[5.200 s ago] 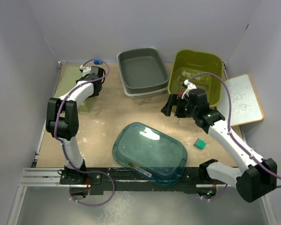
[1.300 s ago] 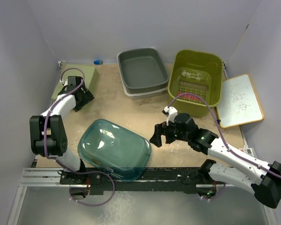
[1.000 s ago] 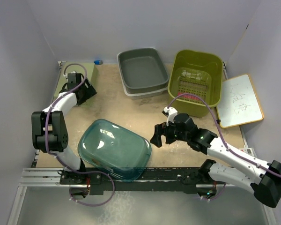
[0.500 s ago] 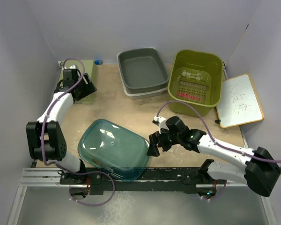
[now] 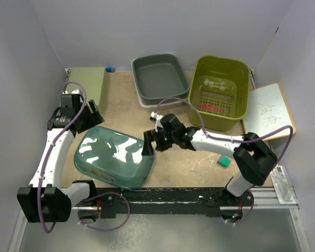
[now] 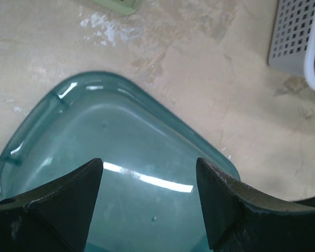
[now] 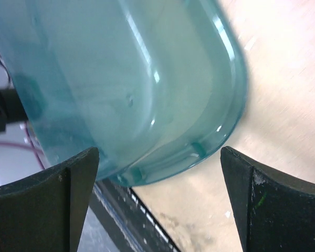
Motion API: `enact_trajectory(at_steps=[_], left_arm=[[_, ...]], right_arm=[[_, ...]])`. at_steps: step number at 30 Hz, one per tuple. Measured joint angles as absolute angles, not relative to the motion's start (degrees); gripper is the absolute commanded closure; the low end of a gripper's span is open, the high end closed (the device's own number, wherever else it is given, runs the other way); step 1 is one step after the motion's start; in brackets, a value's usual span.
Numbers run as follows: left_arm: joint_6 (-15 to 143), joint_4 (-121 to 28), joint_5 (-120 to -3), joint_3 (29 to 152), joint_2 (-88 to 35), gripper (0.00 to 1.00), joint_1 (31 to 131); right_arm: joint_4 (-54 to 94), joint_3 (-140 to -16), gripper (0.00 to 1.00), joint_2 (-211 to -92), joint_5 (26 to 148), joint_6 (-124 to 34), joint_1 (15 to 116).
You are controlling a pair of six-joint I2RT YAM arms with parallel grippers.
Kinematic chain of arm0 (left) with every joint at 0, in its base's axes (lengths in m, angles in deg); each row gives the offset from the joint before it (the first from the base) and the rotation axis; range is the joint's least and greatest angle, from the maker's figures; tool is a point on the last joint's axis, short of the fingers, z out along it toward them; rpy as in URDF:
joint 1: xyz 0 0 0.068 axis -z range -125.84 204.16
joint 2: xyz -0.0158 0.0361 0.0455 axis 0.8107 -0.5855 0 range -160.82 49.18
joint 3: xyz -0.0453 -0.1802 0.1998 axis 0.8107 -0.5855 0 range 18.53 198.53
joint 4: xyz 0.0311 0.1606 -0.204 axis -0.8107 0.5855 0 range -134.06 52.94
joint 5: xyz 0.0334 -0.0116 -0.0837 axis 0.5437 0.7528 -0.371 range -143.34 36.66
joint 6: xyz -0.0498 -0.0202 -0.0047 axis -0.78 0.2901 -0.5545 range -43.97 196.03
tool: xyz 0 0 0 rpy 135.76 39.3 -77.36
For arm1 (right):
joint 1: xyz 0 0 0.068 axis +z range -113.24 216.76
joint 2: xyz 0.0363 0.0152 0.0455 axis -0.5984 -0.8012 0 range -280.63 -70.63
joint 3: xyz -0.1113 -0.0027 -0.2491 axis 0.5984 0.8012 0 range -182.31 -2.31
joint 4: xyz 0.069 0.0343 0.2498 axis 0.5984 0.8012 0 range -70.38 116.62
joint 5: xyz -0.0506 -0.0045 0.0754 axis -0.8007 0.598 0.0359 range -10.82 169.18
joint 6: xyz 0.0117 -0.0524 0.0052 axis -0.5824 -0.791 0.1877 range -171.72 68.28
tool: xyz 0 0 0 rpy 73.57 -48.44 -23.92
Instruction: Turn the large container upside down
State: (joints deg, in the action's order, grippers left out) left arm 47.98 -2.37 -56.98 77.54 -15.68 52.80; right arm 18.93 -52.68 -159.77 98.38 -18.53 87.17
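The large container [image 5: 113, 157] is a clear teal tub lying with its smooth rounded base facing up, at the near left of the table. My left gripper [image 5: 88, 118] is open just above its far left corner. In the left wrist view the container [image 6: 115, 157] fills the space below the open gripper [image 6: 148, 161]. My right gripper [image 5: 147, 145] is open at the container's right edge. In the right wrist view the container's rim [image 7: 121, 79] sits between and beyond the open gripper [image 7: 160, 150]. Neither gripper holds anything.
A grey tub [image 5: 158, 79] and an olive-green basket [image 5: 219, 86] stand at the back. A green flat box [image 5: 86, 86] lies at the back left, a whiteboard [image 5: 268, 110] at the right, a small teal block [image 5: 224, 161] near right. The black rail [image 5: 163, 197] runs along the front edge.
The container has slid left across the table. My right gripper has followed it leftward to its right edge. My left gripper has come from the back left to the container's far left corner.
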Motion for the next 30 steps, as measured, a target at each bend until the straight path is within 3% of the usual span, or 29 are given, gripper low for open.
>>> enact_trajectory(at_steps=[5,18,23,30], left_arm=[[47.85,2.42,-55.65,77.3,-14.19,0.31,52.8],[37.23,18.53,-47.43,77.12,-2.41,0.29,52.8],[29.73,20.36,-45.46,73.38,4.37,0.27,52.8],[22.97,18.0,-50.97,64.05,7.14,0.26,52.8]], right_arm=[[18.12,-57.61,0.0,-162.68,97.98,-17.37,82.89],[24.05,-52.72,0.0,-148.91,89.85,-26.11,79.8],[22.89,-59.71,0.0,-155.07,90.51,-28.82,79.13],[21.25,-68.41,0.0,-169.41,103.71,-32.89,79.15]])
